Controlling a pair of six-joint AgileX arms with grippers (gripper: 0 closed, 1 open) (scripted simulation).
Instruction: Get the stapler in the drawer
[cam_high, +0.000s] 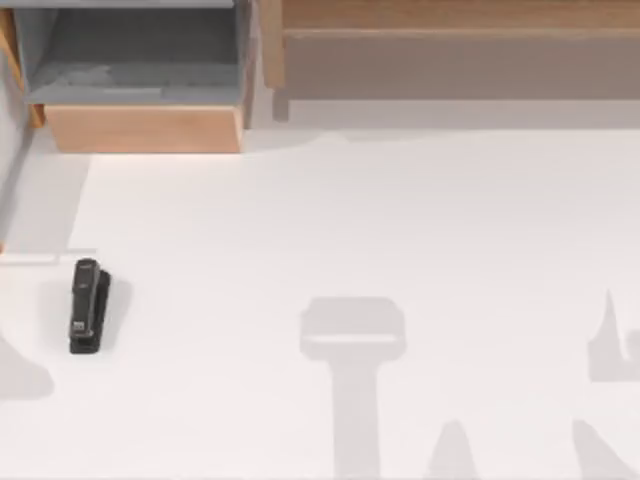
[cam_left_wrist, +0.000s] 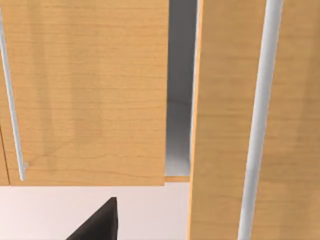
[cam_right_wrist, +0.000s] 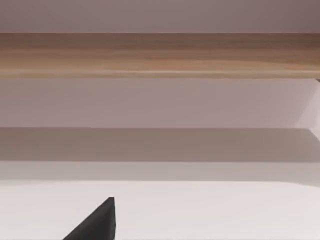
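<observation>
The black stapler (cam_high: 88, 305) lies flat on the white table (cam_high: 400, 250) near the left edge, its long side running front to back. The drawer (cam_high: 145, 128) stands pulled open at the back left, with a grey floor and walls behind its light tan front panel; nothing lies inside it. A black part of my left gripper (cam_left_wrist: 100, 225) shows in the left wrist view, facing light wood panels (cam_left_wrist: 85, 90) with a grey gap between them. A black part of my right gripper (cam_right_wrist: 97, 222) shows in the right wrist view, above the bare table.
A wide brown-wood shelf unit (cam_high: 450, 50) runs along the back right, also seen as the shelf unit (cam_right_wrist: 160, 55) in the right wrist view. Grey arm shadows (cam_high: 352, 340) fall on the table's front middle and right.
</observation>
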